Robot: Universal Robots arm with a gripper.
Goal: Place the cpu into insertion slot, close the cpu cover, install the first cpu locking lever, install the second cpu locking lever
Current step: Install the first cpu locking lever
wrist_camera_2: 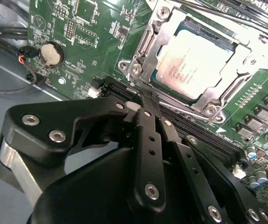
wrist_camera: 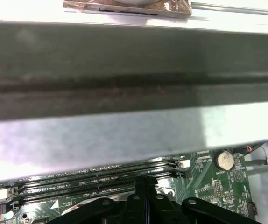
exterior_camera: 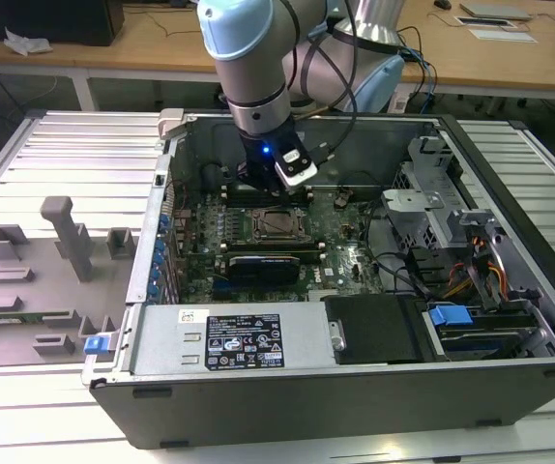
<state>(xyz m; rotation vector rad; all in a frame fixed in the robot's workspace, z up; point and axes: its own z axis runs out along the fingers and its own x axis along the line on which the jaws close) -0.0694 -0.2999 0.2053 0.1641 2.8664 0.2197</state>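
Gripper (wrist_camera_2: pixel 148 101), fingers closed and empty, at corner of cover (wrist_camera_2: pixel 243 63) over cpu (wrist_camera_2: pixel 192 63); best pressing slow, square.

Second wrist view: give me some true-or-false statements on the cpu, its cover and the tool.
1. The cpu lies seated on the motherboard. True.
2. The cpu cover stands raised. False: it lies flat, framing the chip.
3. The tool is spread wide open. False: its fingers are together, with the tip beside a corner of the cover.
4. A round coin cell sits on the green board, off to one side of the chip. True.
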